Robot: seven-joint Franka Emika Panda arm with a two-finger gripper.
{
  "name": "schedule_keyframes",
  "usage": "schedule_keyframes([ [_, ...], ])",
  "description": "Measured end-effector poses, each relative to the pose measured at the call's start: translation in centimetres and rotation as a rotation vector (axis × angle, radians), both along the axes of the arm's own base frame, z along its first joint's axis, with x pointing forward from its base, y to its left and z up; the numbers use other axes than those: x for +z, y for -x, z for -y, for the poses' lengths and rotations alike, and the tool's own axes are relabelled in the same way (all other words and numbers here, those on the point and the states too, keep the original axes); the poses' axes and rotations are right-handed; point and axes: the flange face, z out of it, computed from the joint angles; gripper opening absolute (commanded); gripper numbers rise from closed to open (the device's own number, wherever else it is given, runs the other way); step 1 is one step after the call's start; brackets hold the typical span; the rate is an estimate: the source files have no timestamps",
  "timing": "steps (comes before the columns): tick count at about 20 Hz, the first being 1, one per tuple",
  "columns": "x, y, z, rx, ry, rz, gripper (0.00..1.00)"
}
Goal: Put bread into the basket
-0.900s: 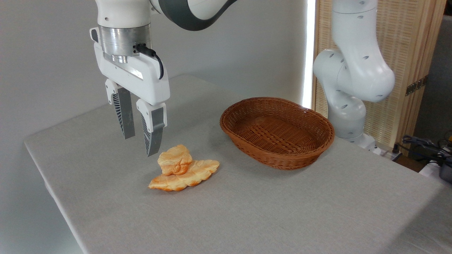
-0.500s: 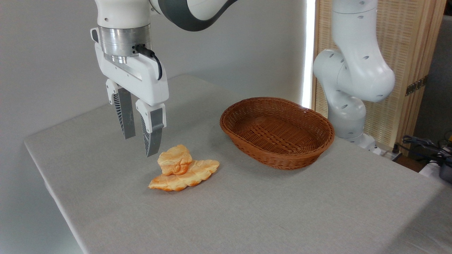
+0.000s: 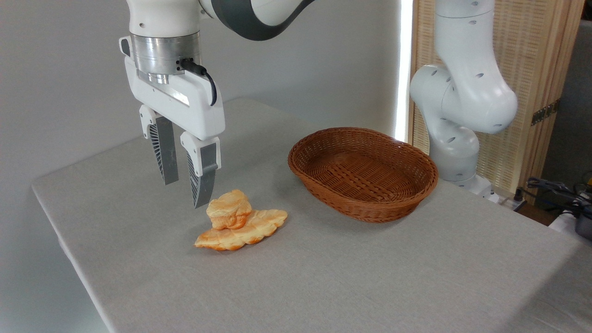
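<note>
The bread, a small chunky golden-orange roll with a ridged crust, rests on top of a longer flat leaf-shaped bread piece on the grey table. My gripper hangs above and to the left of the roll, fingers pointing down, open with nothing between them. Its nearer fingertip is well above the roll and does not touch it. The basket, an oval brown wicker one, stands empty to the right.
The grey cloth-covered table has its left edge near the bread pile. The arm's white base stands behind the basket at the right. Cables lie at the far right edge.
The gripper has hardly moved. The bread and basket have not moved.
</note>
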Motion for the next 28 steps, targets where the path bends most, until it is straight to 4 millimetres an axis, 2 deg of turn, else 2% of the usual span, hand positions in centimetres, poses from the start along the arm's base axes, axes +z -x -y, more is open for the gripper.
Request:
schedule_keyframes([
  [8, 0.1, -0.1, -1.4, 0.022, -0.002, 0.002, 1.00],
  [28, 0.1, 0.0, -0.3, 0.008, 0.000, 0.001, 1.00],
])
